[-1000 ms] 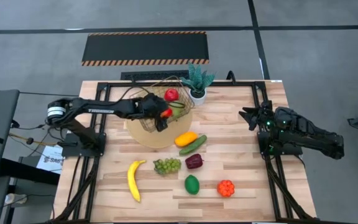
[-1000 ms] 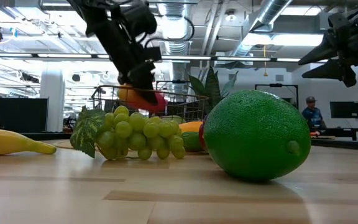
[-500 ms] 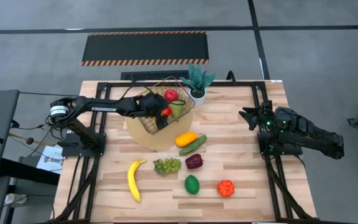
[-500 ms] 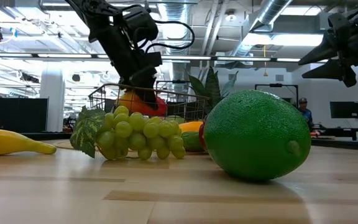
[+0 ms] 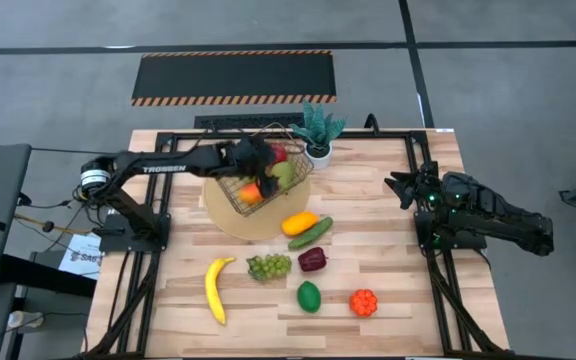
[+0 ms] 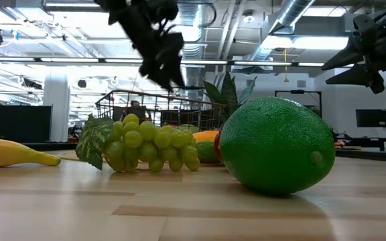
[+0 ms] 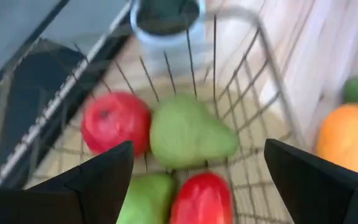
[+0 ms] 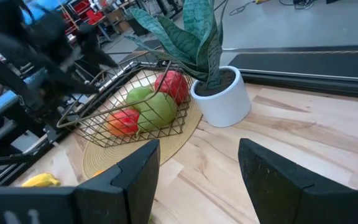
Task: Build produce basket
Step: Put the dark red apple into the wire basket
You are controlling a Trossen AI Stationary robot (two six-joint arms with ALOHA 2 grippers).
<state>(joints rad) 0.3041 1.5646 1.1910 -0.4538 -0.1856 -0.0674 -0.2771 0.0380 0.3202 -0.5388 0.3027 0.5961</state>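
The basket (image 5: pixel 261 175) sits in the upper middle of the high view on a round tan mat (image 5: pixel 230 217), turned askew so its long axis runs diagonally, from lower left up toward the potted plant (image 5: pixel 318 130) at upper right. Inside lie a red apple (image 7: pixel 115 122), a green pear (image 7: pixel 190 132), a second green piece (image 7: pixel 146 199) and a red-orange fruit (image 7: pixel 202 199).

The left gripper (image 5: pixel 260 160) hangs over the basket with its fingers (image 7: pixel 98 180) spread apart and nothing between them. The right gripper (image 5: pixel 404 187) waits at the right edge of the table, its fingers (image 8: pixel 135 171) apart and empty.

The rest of the produce lies lower on the light wooden table (image 5: pixel 388 250): a mango (image 5: pixel 299 222) and cucumber (image 5: pixel 313 232) slanting side by side just below the mat, a banana (image 5: pixel 215 288) with its long axis nearly vertical at lower left, grapes (image 5: pixel 269 266), a purple piece (image 5: pixel 312 260), a green lime-like fruit (image 5: pixel 309 296) and an orange piece (image 5: pixel 364 302).

Around the table is grey floor, with a black mat edged in hazard stripes (image 5: pixel 233 77) at the top. The low view shows a hall with ceiling ducts and lights.
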